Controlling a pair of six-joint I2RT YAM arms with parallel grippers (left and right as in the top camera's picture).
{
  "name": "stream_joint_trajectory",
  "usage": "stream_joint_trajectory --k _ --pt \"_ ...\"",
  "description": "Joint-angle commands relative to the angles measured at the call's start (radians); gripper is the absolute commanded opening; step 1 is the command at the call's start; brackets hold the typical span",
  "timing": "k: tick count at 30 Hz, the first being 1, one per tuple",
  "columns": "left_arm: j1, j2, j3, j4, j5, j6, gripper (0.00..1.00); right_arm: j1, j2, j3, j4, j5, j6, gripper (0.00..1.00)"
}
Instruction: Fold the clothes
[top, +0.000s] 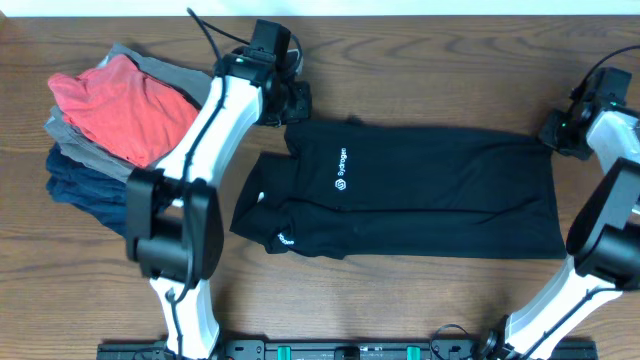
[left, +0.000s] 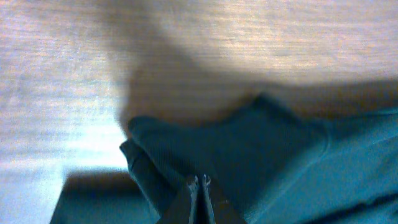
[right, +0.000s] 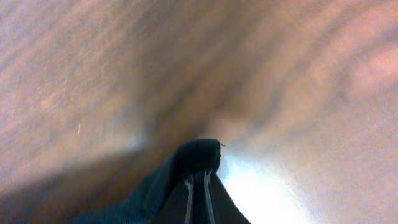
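The black T-shirt (top: 420, 190) lies across the middle of the table, folded lengthwise, with its white logo facing up at the left. My left gripper (top: 290, 105) is at the shirt's upper left corner and is shut on the fabric (left: 261, 155); its fingertips (left: 200, 182) pinch the cloth. My right gripper (top: 558, 132) is at the shirt's upper right corner and is shut on that corner (right: 196, 155); its fingertips (right: 197, 177) clamp the fabric just above the table.
A stack of folded garments stands at the far left: a red-orange one (top: 120, 105) on top, a grey one (top: 70, 135) under it and a navy one (top: 85, 185) below. The wooden table (top: 420, 60) extends behind the shirt.
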Motion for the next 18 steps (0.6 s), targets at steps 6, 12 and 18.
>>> stream_joint_trajectory --k 6,12,18 --pt "0.004 -0.075 0.006 -0.244 0.010 -0.008 0.06 -0.006 -0.135 0.002 -0.227 0.160 0.055 0.04" --pt "0.004 -0.075 0.005 -0.416 0.009 -0.005 0.06 -0.006 -0.162 0.002 -0.381 0.167 0.055 0.07" --pt "0.004 -0.075 0.001 -0.524 0.008 0.000 0.06 -0.008 -0.162 0.002 -0.492 0.170 0.059 0.08"
